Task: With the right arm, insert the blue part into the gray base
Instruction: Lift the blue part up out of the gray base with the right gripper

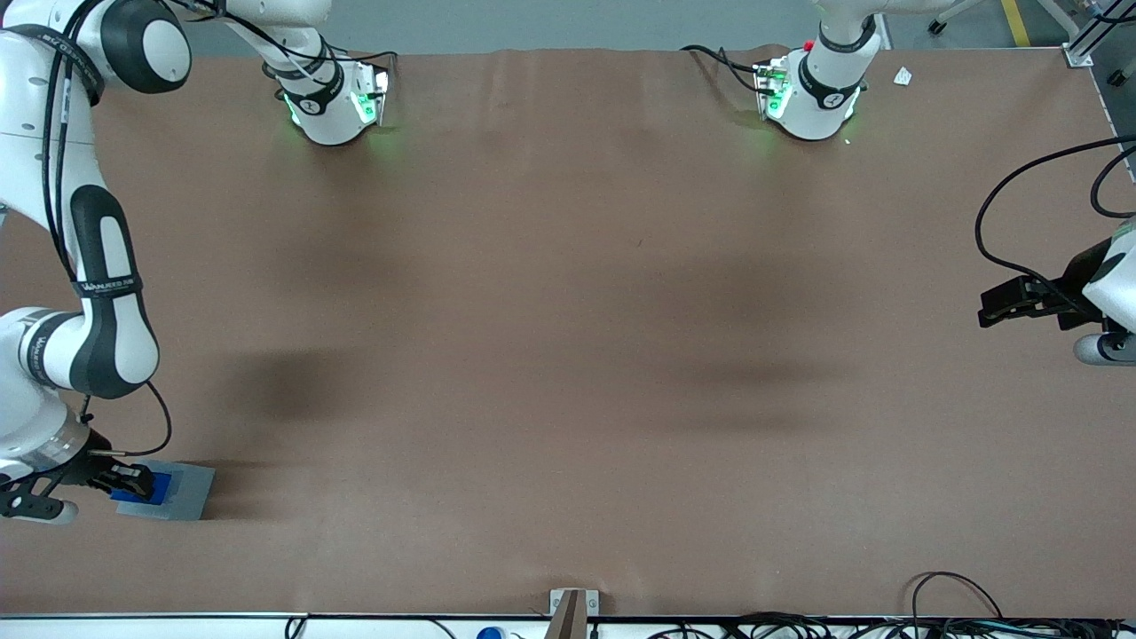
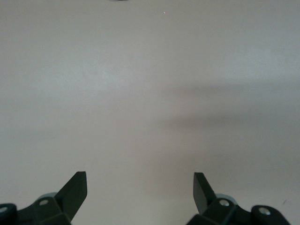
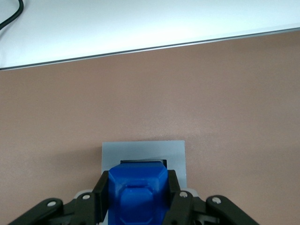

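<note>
The gray base (image 1: 188, 493) lies near the front edge of the table, at the working arm's end. My right gripper (image 1: 133, 482) hangs over it, shut on the blue part (image 1: 147, 488). In the right wrist view the blue part (image 3: 137, 193) sits clamped between both black fingers (image 3: 100, 197), its stepped top facing the camera. It is right above the square recess of the gray base (image 3: 145, 151), whose dark edge shows just past the part. I cannot tell whether the part touches the base.
The table's metal front edge (image 3: 150, 47) runs close to the gray base. A small bracket (image 1: 572, 608) and loose cables (image 1: 941, 612) lie along that edge. Both arm pedestals (image 1: 333, 102) stand at the back of the brown table.
</note>
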{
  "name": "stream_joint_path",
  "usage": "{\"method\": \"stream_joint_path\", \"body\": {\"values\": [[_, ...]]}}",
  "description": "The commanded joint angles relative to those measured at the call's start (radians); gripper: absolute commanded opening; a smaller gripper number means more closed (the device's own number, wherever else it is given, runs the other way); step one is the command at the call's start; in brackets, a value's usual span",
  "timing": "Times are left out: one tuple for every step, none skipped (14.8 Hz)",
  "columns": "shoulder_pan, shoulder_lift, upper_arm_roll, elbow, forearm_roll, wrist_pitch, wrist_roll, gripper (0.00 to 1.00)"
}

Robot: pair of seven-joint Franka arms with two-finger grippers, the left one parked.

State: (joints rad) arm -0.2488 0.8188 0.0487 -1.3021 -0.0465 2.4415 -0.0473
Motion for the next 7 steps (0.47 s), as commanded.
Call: {"method": "stream_joint_path", "body": {"values": [[-0.003,-0.013,0.006,0.029,-0.001,-0.044,-0.008,0.11],[-0.003,-0.018,0.006,0.047,-0.001,-0.068,-0.009,0.11],[-0.004,-0.020,0.008,0.059,0.000,-0.084,-0.009,0.11],[-0.004,-0.024,0.008,0.064,0.000,-0.085,-0.011,0.11],[-0.003,-0.035,0.010,0.066,-0.004,-0.094,-0.013,0.11],[0.002,-0.036,0.007,0.079,-0.004,-0.117,-0.013,0.11],[0.005,-0.036,0.008,0.107,-0.004,-0.154,-0.013,0.11]]}}
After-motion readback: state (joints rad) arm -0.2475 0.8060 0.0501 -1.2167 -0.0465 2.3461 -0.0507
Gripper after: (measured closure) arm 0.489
